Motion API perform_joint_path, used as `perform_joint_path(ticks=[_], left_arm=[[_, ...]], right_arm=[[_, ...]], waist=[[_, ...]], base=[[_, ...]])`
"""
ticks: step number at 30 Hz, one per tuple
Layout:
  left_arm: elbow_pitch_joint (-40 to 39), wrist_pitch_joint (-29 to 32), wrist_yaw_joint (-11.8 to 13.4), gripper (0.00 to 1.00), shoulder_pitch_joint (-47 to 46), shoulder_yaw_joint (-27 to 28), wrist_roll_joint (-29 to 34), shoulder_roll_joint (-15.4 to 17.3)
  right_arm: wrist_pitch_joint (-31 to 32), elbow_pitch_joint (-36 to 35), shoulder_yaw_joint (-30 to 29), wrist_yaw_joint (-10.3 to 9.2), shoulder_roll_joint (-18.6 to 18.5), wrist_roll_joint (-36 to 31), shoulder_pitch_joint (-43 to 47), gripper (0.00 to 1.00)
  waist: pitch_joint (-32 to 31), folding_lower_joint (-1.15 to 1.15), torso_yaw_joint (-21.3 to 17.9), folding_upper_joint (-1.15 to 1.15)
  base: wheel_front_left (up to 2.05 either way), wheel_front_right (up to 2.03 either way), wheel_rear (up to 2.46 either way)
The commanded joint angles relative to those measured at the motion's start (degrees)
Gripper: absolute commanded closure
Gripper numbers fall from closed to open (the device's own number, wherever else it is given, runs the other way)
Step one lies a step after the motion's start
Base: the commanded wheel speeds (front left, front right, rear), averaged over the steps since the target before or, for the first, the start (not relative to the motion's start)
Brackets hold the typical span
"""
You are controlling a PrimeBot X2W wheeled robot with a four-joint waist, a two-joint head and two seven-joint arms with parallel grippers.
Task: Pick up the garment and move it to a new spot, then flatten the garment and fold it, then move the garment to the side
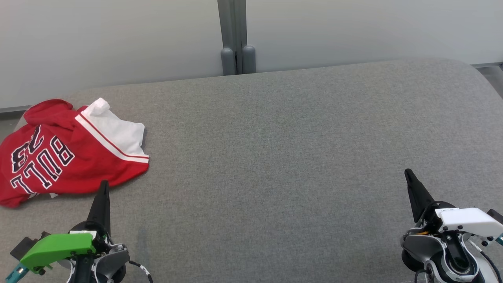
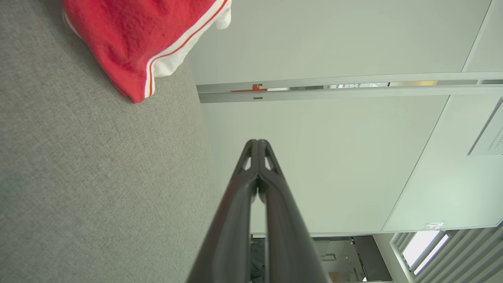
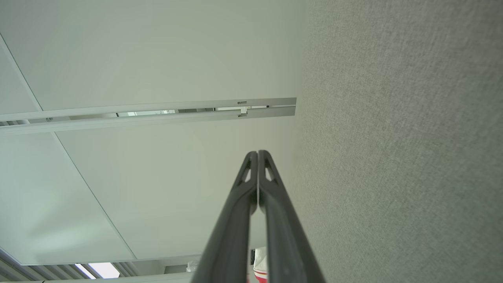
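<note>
My left gripper (image 1: 103, 186) and right gripper (image 1: 408, 173) sit closed, empty, because the crumpled red garment (image 1: 67, 157) apparently awaits pickup.

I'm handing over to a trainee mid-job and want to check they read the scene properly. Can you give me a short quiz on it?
1. True or false: the left gripper is holding the red jersey.
2. Where on the grey fabric surface does the jersey lie? A: at the robot's left, crumpled. B: in the centre, folded. C: at the robot's right, spread flat.
3. Fill in: the right gripper has its jaws ____.

Key: 1 false: its jaws are shut on nothing, short of the jersey. 2 A. 3 shut.
</note>
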Motion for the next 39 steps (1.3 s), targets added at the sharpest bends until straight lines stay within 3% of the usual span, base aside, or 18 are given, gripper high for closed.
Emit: perform_joint_path(ticks=[1, 6, 7, 9, 10, 11, 20, 39], left_arm=[[-0.09, 0.15, -0.34, 1.0, -0.66, 0.13, -0.05, 0.1], [-0.09, 0.15, -0.34, 1.0, -0.66, 0.13, -0.05, 0.1], [0.15, -0.02, 0.02, 0.0, 0.07, -0.01, 0.0, -0.02], [1.11, -0.08, 0.05, 0.0, 0.71, -0.12, 0.0, -0.22], [1.45, -0.15, 0.08, 1.0, 1.06, -0.19, 0.01, -0.32], [1.63, -0.29, 0.09, 0.0, 1.43, -0.29, 0.06, -0.39], [-0.38, -2.85, 0.05, 0.0, 1.89, -0.96, 3.23, -0.32], [-4.43, -7.55, 0.87, 0.0, 2.66, -1.2, 21.27, -0.18]], right_arm=[[0.14, -0.29, -0.05, 0.04, -0.03, 0.4, -0.31, 1.0], [0.14, -0.29, -0.05, 0.04, -0.03, 0.41, -0.31, 1.0], [-0.02, 0.18, 0.01, 0.01, 0.02, -0.04, 0.08, 0.0], [-0.04, 1.0, 0.07, 0.0, 0.26, -0.05, 0.76, 0.0], [-0.14, 1.32, 0.12, -0.01, 0.36, -0.09, 1.18, 1.0], [-0.29, 1.61, 0.23, -0.01, 0.45, -0.17, 1.53, 0.0], [-2.86, -0.64, 1.25, 0.0, 0.37, -3.67, 2.5, 0.0], [-7.55, -5.62, 2.7, 0.04, 0.23, -21.22, 3.93, 0.0]], waist=[[0.0, 0.0, 0.0, 0.0], [0.0, 0.0, 0.0, 0.0], [0.0, 0.0, 0.0, 0.0], [0.0, 0.0, 0.0, 0.0], [0.01, 0.0, 0.0, 0.0], [0.02, 0.0, 0.0, 0.0], [0.05, 0.0, 0.08, 0.0], [0.0, 0.0, 0.21, 0.0]], base=[[0.0, 0.0, 0.0], [0.0, 0.0, 0.0], [0.0, 0.0, 0.0], [0.0, 0.0, 0.0], [0.0, 0.0, 0.0], [0.0, 0.0, 0.0], [0.0, 0.0, 0.0], [0.0, 0.0, 0.0]])
